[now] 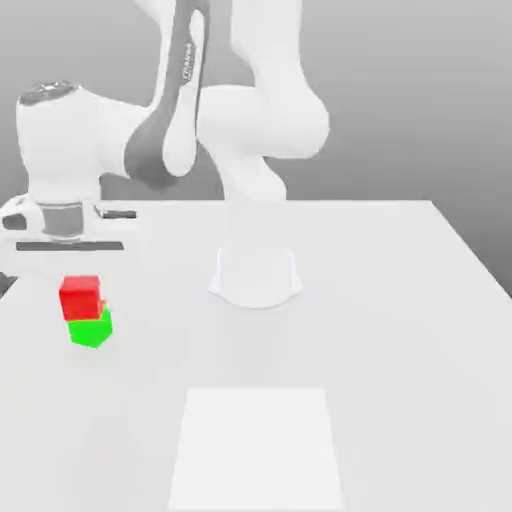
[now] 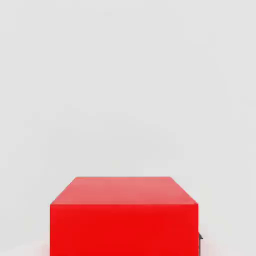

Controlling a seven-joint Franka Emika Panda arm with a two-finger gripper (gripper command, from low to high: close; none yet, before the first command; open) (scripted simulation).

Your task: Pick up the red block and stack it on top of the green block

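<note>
Close under my hand sat the red block [image 2: 125, 215] — resting on the green block [image 1: 91, 328], slightly offset, near the table's [image 1: 400, 330] edge at the exterior view's left. Whether my fingers gripped it, I could not tell — the stack looked finished.

Sim test scene, not a real room. Backdrop was flat featureless grey, no walls or furniture. Plain white counter [image 1: 420, 300] with a paler square patch [image 1: 257, 448] near the front edge. White Panda arm [image 1: 260, 120] was mounted on a round base [image 1: 256, 280] on the counter. Only props: two matte cubes, red block [image 1: 80, 296] on green block [image 1: 92, 329].
</note>
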